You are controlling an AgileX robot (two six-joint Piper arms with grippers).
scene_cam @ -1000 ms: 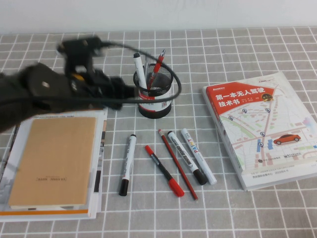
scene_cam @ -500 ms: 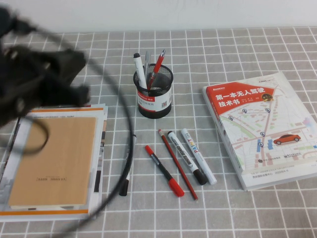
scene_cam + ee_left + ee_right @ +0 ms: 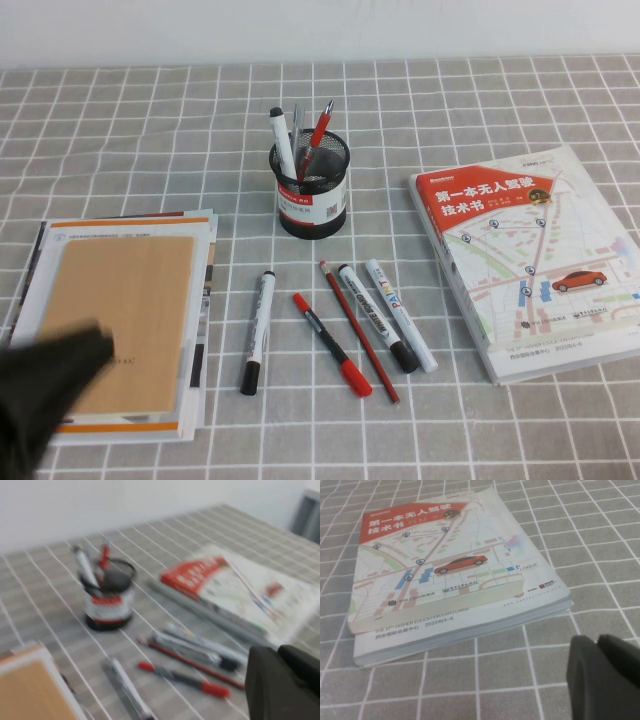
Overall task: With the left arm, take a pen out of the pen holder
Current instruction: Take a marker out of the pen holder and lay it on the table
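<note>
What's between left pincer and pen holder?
High view: notebook stack, then bare tablecloth up to the pen holder. Left pincer, shut, hangs near-left; right pincer beside the book.

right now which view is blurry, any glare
Left wrist view: motion blur throughout, smearing the black mesh pen holder, loose pens and the shut, empty left gripper. High view: sharp, even light, no glare; only the left arm a dark smear at the near left. Right wrist view: crisp, shut right gripper beside the map-covered book.
</note>
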